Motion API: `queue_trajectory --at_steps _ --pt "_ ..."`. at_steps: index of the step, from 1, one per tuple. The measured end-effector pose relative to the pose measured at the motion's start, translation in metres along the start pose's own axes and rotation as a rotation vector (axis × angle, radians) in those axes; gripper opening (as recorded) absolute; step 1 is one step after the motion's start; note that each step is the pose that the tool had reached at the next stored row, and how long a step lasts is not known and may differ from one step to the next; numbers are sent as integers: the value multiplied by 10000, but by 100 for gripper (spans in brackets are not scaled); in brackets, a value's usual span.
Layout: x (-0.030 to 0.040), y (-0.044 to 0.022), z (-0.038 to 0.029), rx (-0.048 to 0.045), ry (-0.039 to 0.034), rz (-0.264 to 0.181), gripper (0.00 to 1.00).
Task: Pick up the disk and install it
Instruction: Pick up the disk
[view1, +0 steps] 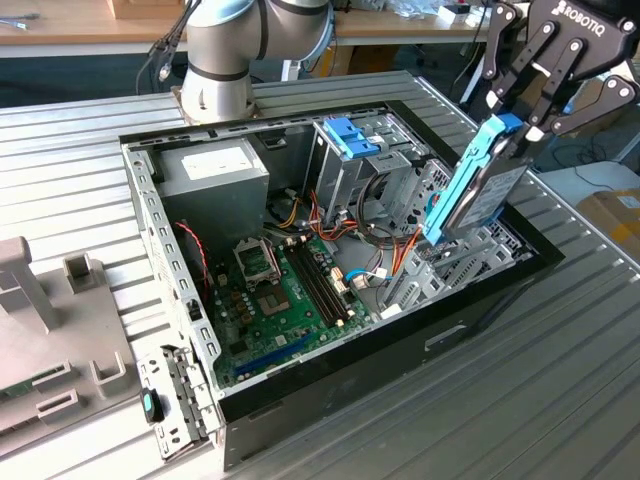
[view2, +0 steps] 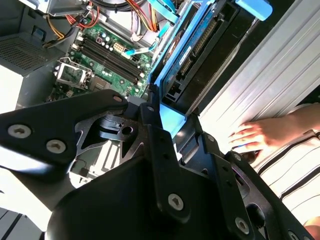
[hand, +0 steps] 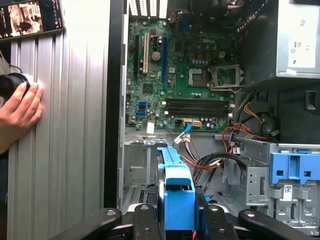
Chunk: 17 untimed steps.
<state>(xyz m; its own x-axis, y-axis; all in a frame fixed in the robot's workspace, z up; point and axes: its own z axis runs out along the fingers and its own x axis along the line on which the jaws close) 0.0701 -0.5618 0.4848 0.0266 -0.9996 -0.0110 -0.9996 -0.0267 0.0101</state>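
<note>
Pincer clamped on disk in exterior view; disk hangs tilted below it, over the open case. Second wrist view: blue rail frames the disk's edges; judged stiff, dense, shock-fragile, best held by the rail's end. First wrist view: white sticker beyond pincer, print left unread; hand rests on tabletop.

Disk in tool, tilted above open case, exterior view's right
</note>
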Motion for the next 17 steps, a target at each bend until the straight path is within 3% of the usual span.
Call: queue_trajectory --at_steps 4,13,17 --pt "23 0 7 0 2 -1 36" --pt "52 -16 157 -1 10 0 36" --pt "53 -16 172 -1 14 0 36"
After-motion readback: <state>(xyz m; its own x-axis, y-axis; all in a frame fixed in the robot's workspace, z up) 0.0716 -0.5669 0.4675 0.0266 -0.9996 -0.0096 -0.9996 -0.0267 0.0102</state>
